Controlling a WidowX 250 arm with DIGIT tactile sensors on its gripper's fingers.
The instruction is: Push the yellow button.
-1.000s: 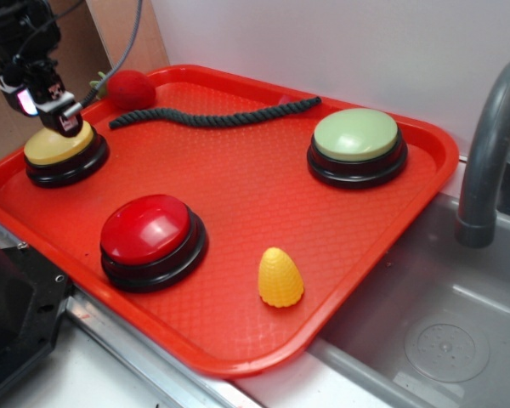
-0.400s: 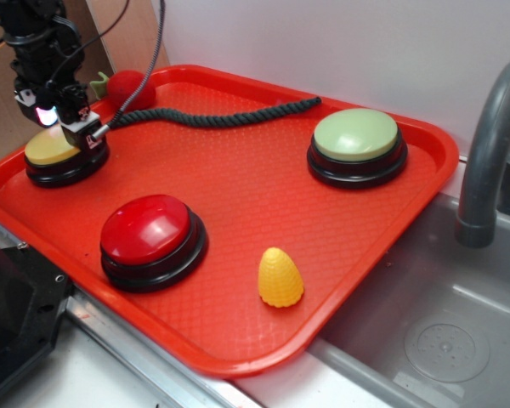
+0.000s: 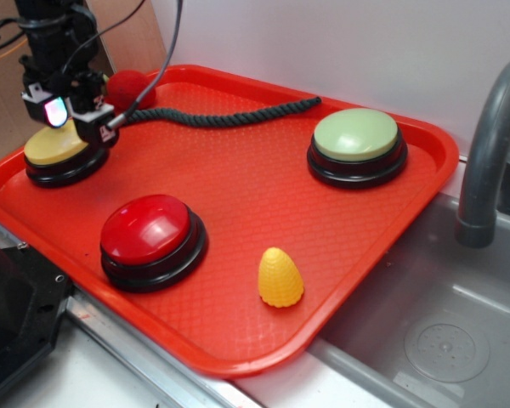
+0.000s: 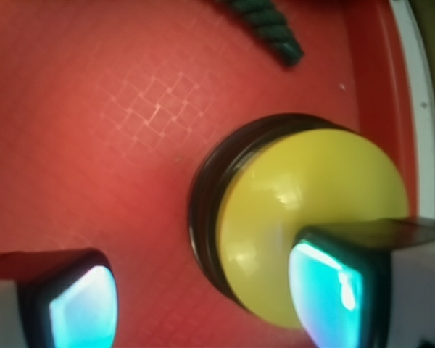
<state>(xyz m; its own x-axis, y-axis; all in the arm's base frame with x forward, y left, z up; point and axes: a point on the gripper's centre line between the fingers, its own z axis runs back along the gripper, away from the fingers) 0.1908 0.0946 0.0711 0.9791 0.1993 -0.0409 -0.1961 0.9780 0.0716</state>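
Yellow button (image 3: 55, 146) in red tray (image 3: 263, 183), jaws above

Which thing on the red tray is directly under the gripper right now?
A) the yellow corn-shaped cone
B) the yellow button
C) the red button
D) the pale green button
B: the exterior view shows the gripper over the yellow button at the tray's left corner, and the wrist view shows one finger lying across its yellow top.

White wall (image 3: 323, 42), grey sink (image 3: 442, 340), faucet (image 3: 484, 153).
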